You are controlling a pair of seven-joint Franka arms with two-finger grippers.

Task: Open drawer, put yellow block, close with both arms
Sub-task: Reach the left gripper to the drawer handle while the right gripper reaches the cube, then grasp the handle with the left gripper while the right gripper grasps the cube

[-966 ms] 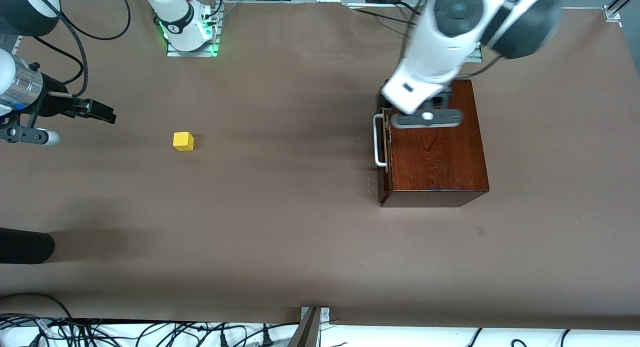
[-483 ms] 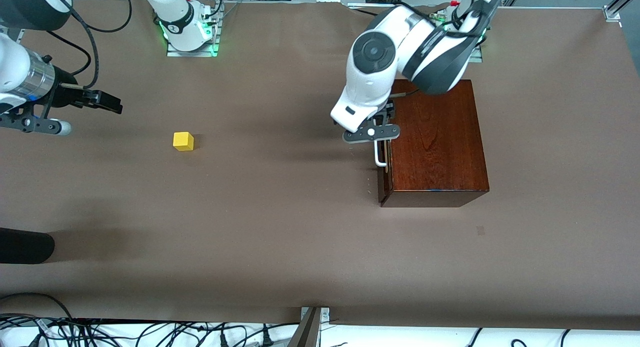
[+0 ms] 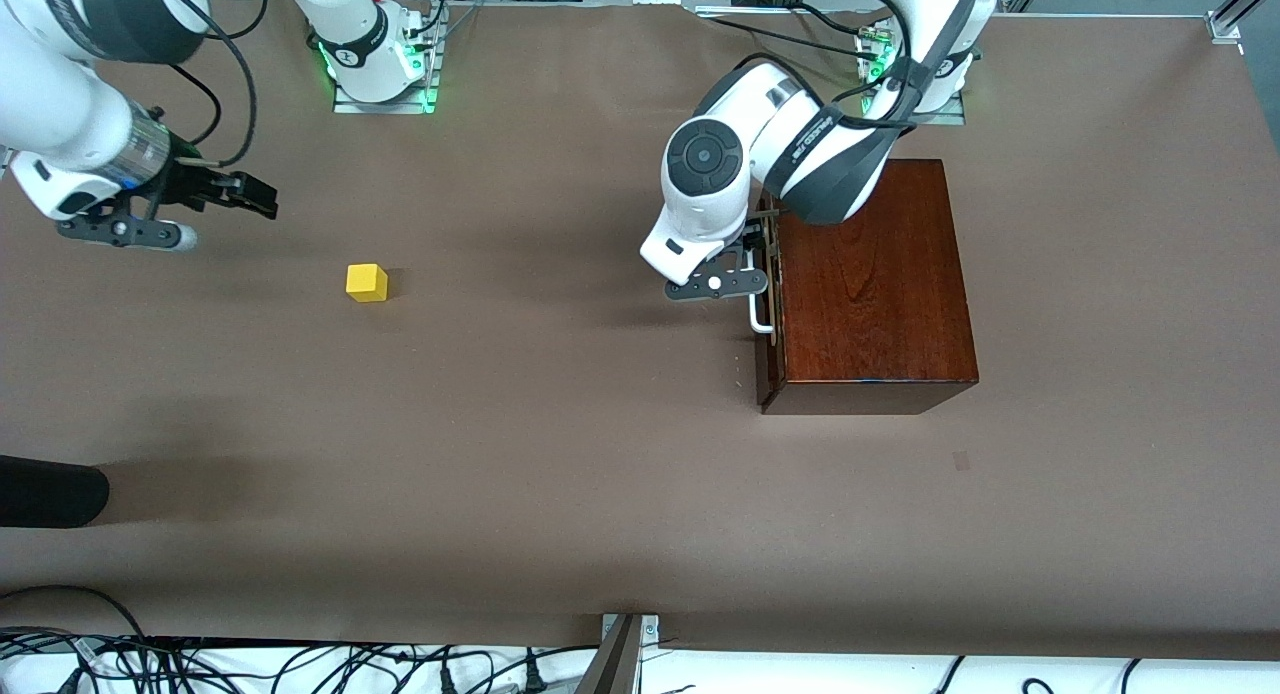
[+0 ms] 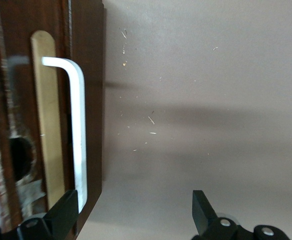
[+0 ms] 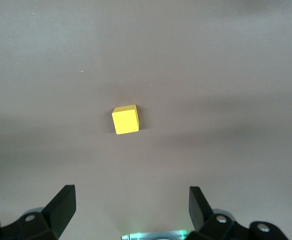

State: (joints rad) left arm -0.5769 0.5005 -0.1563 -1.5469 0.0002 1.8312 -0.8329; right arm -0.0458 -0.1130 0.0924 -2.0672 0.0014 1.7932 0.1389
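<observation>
The glossy reddish-brown box (image 3: 870, 274) stands toward the left arm's end of the table. Its drawer (image 3: 770, 304) is pushed in, and the white U-shaped handle (image 3: 760, 317) sticks out from the dark front. My left gripper (image 3: 752, 257) is coming down in front of the drawer, at the handle's end. In the left wrist view it (image 4: 134, 212) is open, with one finger (image 4: 65, 215) overlapping the handle (image 4: 78, 130) and the dark front (image 4: 88, 100). The yellow block (image 3: 367, 282) lies on the table toward the right arm's end. My right gripper (image 3: 258, 196) hovers beside it, open and empty (image 5: 131, 205). The block (image 5: 125, 120) shows ahead of its fingers.
The brown table (image 3: 560, 424) is bare between block and box. A black object (image 3: 50, 489) pokes in at the table's edge at the right arm's end. The green-lit arm bases (image 3: 385, 69) stand along the table's back edge. A metal bracket (image 3: 625, 649) sits at the front edge.
My left arm has swung off the top of the box and down toward the drawer's handle. My right gripper has moved in toward the yellow block. Block and box have not moved.
</observation>
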